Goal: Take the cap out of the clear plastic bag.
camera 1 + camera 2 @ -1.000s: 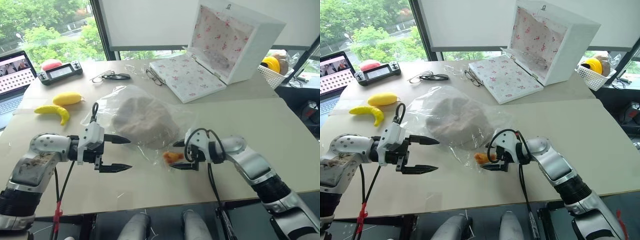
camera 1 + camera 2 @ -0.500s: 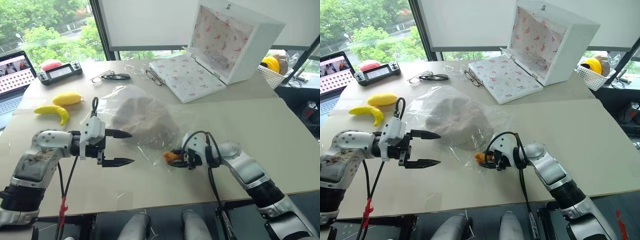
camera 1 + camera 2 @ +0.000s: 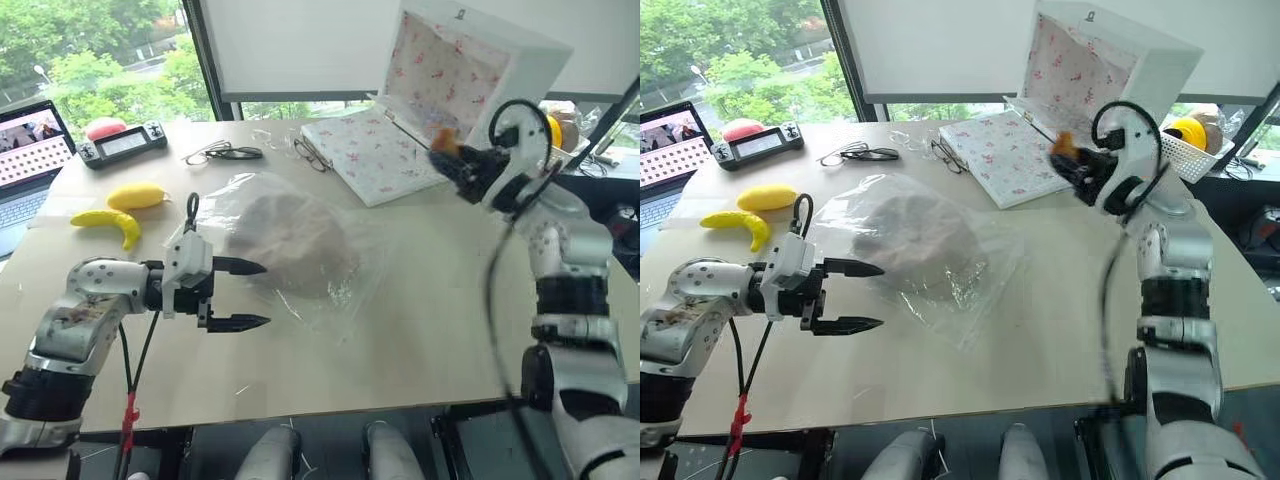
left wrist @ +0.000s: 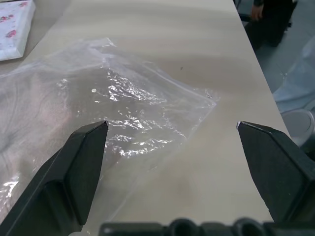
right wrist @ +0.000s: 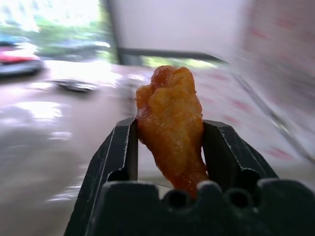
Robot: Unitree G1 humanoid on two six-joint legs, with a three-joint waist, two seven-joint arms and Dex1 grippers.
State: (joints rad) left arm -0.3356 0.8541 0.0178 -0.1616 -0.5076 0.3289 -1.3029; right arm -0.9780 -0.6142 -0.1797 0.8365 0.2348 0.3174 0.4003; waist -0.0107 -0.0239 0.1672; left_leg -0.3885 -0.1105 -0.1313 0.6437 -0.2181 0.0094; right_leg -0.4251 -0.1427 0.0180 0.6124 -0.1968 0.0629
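- The surface is wide and pale; the task's things lie near its middle.
- The clear plastic bag lies flat, crinkly and glossy. It is likely light and slippery, so it should be pinned or pinched at its loose empty corner toward five o'clock.
- The cap sits inside the bag at its ten o'clock end. It looks soft and limp, so the brim or a fold of the crown is probably the best hold.
- The left tool hovers spread wide at the bag's nine o'clock edge, gripping nothing.
- The right tool, raised toward two o'clock, pinches a small orange item.
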